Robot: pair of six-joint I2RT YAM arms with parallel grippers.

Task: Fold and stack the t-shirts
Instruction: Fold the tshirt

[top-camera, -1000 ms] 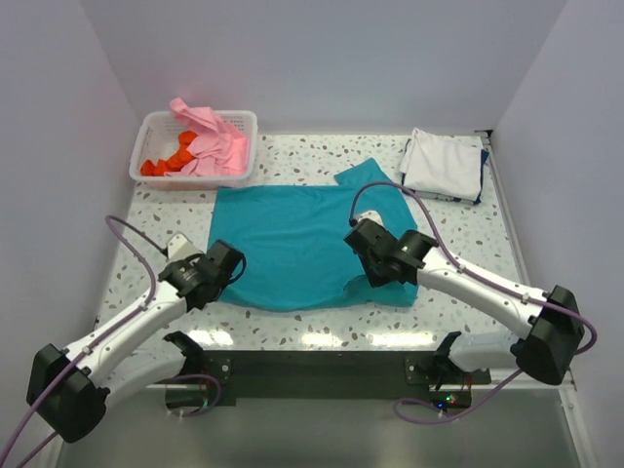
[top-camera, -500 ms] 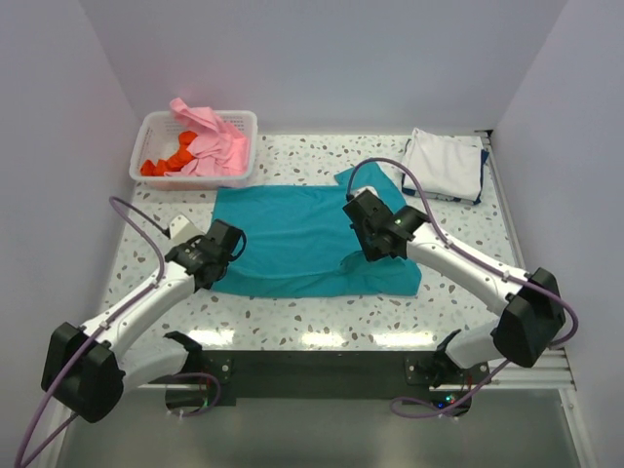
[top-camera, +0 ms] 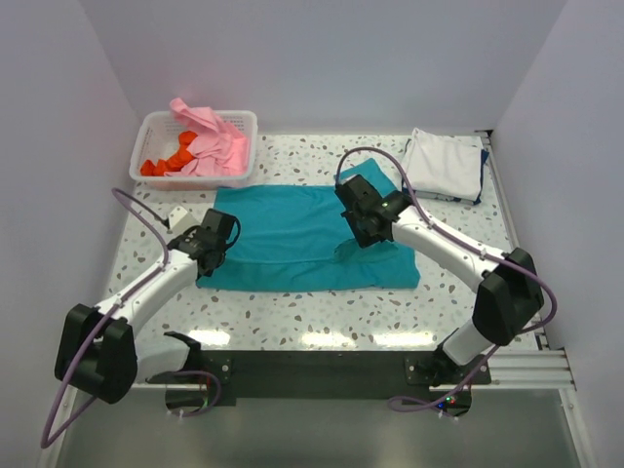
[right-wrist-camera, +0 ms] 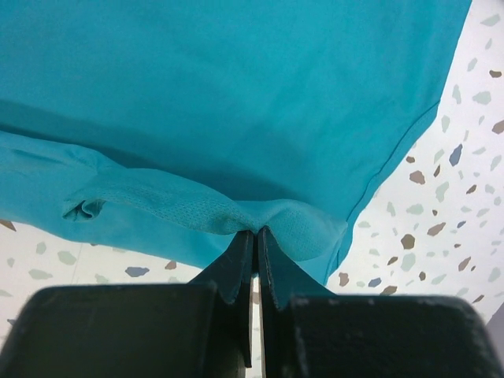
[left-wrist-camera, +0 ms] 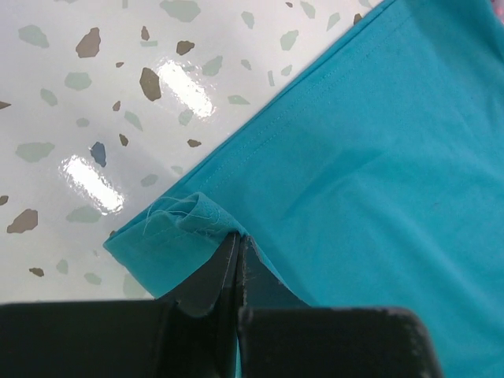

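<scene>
Held teal shirt [top-camera: 292, 234] flat on bench [top-camera: 292, 317]: left tool [left-wrist-camera: 239, 242] clamped on its corner, right tool [right-wrist-camera: 256, 235] clamped on bunched hem, likely so both ends folded over evenly.

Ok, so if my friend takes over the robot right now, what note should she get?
Left claw: shut on the teal shirt, at a left corner.
Right claw: shut on the same shirt's bunched edge.
Done: white shirt lies folded on a dark blue shirt, far right.
Left: finish folding the teal one and stack it; pink shirt and orange-red shirt wait in the basket.
</scene>
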